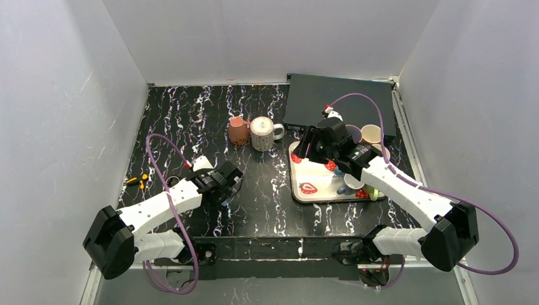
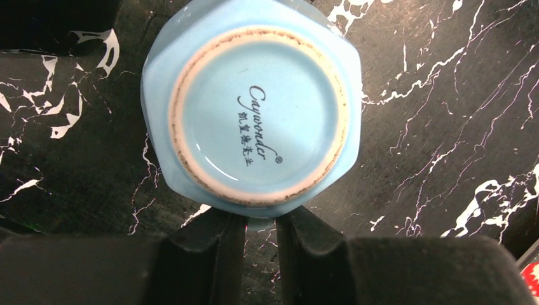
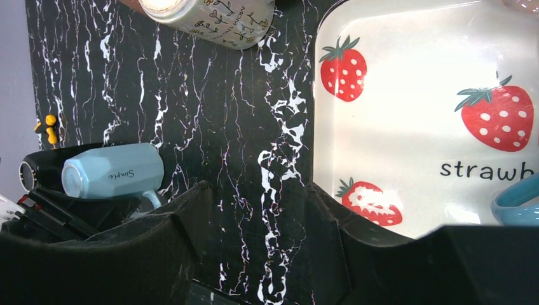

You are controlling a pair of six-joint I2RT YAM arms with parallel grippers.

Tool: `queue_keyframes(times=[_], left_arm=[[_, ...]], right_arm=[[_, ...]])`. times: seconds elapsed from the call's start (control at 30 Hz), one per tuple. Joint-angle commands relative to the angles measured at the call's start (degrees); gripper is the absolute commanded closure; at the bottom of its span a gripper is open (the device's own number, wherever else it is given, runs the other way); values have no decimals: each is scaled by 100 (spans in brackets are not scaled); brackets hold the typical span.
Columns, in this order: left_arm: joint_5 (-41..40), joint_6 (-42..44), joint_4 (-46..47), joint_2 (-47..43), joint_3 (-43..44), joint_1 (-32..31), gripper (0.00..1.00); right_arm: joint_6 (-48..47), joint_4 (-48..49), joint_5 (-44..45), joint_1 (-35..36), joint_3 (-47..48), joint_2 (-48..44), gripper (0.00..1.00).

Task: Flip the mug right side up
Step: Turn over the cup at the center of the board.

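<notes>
Mug: the light blue mug [image 2: 254, 114] sits base-up beneath the left arm, toward the front left of the black marbled table [image 1: 191, 114]. The maker's mark "Caywonder" is legible inside its unglazed foot ring.
Left hand: the left hand [image 2: 260, 219] is pinched nearly closed, with a sliver of the mug's blue handle caught between its two black fingers.
Contact: it cannot be told whether the mug's rim rests on the table or is raised off it.
Right hand: the right hand [image 3: 257, 190] is about half open and holds nothing. One finger is over the table, the other over the left edge of the strawberry-printed tray [image 3: 407, 114].
Tray load: cups [image 1: 353, 184] crowd its right side, partly hidden by the right arm.
Background: a floral white mug [image 1: 261, 133] stands upside down just beside a terracotta mug [image 1: 239, 130], well apart from both hands.
</notes>
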Motion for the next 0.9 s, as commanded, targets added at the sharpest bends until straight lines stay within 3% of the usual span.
queue_keyframes(times=[0.0,0.23,0.33,0.43,0.63,0.73,0.87], left_arm=[[155,422,88,-176,16,32,100],[4,2114,1008,-1043,355,22,100],[581,3326,1756,-1194,674,48,100],[1172,3807,1900,-940,1283,103,100],[2540,4100,2598,-274,2291,367,100],[3644,4046,2733,50,3041,640,100],[4600,3885,2972,287,3686,944,100]], right_arm=[[11,28,107,37,279,46,38],[22,74,192,40,286,6,36],[125,401,46,39,148,-118,33],[228,891,-188,41,-20,-317,29],[629,1960,-823,41,-411,-833,19],[932,2305,-1009,40,-544,-1157,17],[1504,3498,-1200,40,-1096,-1760,13]])
